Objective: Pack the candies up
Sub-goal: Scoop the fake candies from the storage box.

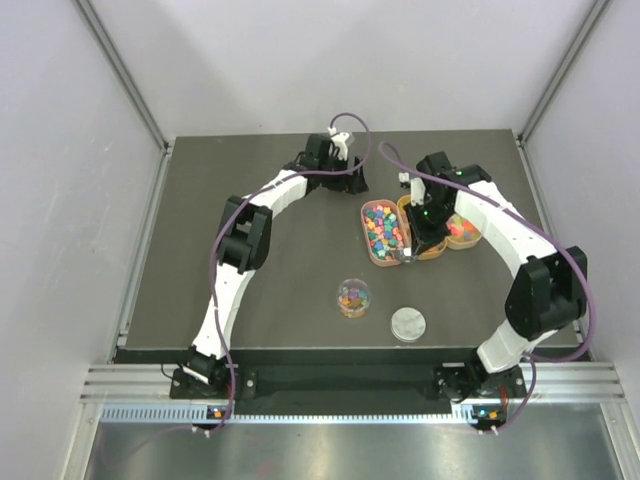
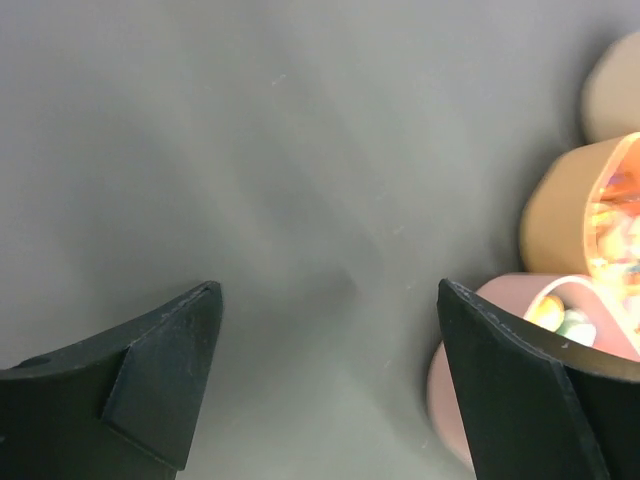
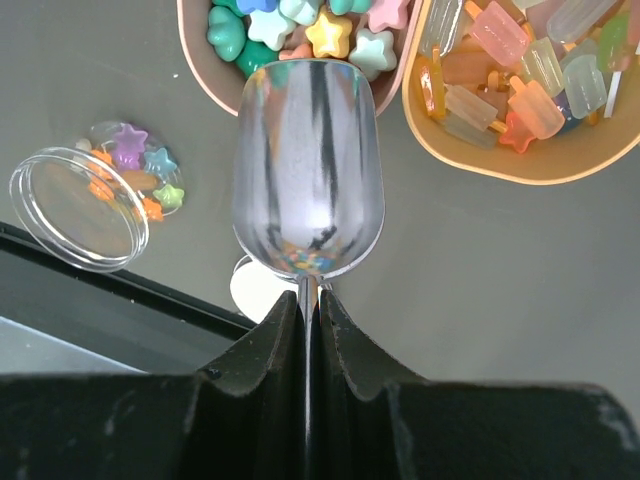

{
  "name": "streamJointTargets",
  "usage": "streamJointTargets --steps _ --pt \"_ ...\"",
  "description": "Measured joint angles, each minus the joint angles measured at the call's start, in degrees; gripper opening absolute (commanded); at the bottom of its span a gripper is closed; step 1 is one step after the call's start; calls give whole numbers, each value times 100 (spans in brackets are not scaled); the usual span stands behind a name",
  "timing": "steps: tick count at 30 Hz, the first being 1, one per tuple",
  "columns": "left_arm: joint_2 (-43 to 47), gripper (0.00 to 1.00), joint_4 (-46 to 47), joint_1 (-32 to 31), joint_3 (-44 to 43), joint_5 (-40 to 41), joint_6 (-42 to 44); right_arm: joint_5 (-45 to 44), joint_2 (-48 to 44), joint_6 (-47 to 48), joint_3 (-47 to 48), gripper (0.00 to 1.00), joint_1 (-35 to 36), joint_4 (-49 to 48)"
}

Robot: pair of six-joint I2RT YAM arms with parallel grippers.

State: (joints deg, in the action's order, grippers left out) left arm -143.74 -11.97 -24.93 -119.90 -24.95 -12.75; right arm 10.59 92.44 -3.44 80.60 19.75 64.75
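Observation:
Three oval trays stand side by side at the back right. The left tray (image 1: pixel 371 250) holds multicoloured candies (image 1: pixel 381 228), seen as stars and hearts (image 3: pixel 331 34) in the right wrist view. Another tray (image 3: pixel 560 165) holds pale popsicle-shaped gummies (image 3: pixel 500 82). A clear round jar (image 1: pixel 353 297) holds a few star candies (image 3: pixel 130 160). My right gripper (image 3: pixel 308 300) is shut on the thin handle of a silver scoop (image 3: pixel 308 170), whose bowl hangs by the star tray's near rim. My left gripper (image 2: pixel 330 290) is open over bare table, just left of the trays.
The jar's silver disc lid (image 1: pixel 407 323) lies near the table's front edge, right of the jar. A third tray (image 1: pixel 464 231) with red-orange pieces sits at the far right. Grey walls close in the table on three sides.

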Motion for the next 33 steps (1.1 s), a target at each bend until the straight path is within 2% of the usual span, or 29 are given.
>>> streamJointTargets --steps 7,17,23,28,33 --pt "-107 93 284 -116 24 -382 -330 -2 323 -66 170 0 59 -52" --pt "245 91 1047 -367 962 -977 -678 -4 761 -254 542 0 262 42" --pt "518 90 1272 -417 1506 -1191 -850 7 780 -579 179 0 555 -118" --pt "535 89 1309 -417 1547 -1255 -962 122 911 -785 -61 0 848 -33" --pt "535 89 1322 -415 1547 -1228 -1150 168 1220 -909 409 0 859 90"
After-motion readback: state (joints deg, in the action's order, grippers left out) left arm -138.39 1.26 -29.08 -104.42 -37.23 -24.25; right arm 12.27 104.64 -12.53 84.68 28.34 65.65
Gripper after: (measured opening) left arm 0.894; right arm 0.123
